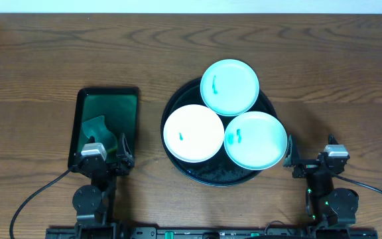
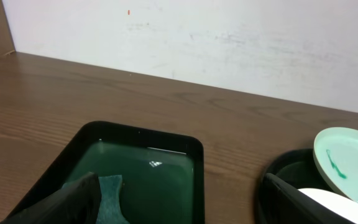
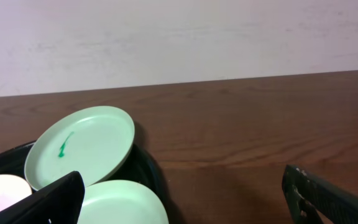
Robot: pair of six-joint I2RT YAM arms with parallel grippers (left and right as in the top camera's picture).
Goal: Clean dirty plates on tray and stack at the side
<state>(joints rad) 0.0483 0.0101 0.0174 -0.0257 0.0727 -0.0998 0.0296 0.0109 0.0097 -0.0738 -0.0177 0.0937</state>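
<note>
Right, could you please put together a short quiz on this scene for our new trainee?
1. How many plates lie on the round black tray?
2. True or false: the plates are already stacked on the table beside the tray.
3. What is the left gripper nearest to? A) the rectangular dish with the green inside B) a cup C) a stack of bowls
Key: 1. three; 2. false; 3. A.
</note>
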